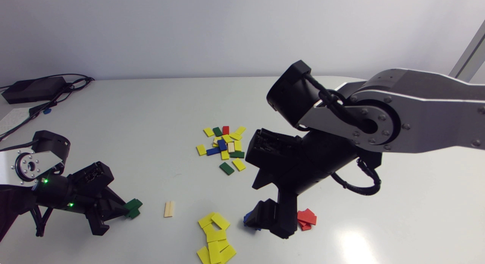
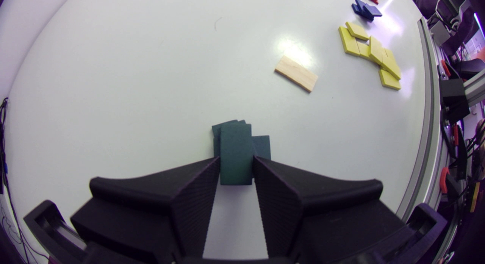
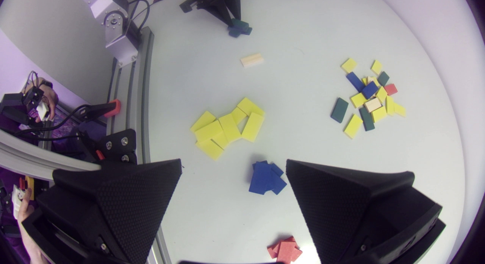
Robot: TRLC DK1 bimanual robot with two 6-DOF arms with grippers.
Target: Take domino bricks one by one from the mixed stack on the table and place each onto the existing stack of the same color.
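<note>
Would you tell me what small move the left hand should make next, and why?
Probably open the left hand and let go. It grips the green brick from both sides, and that brick already lies over the green stack, so releasing should finish this placement.

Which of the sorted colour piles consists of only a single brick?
The pale wood brick, lying alone between the green pile and the yellow pile; every other pile holds several.
</note>
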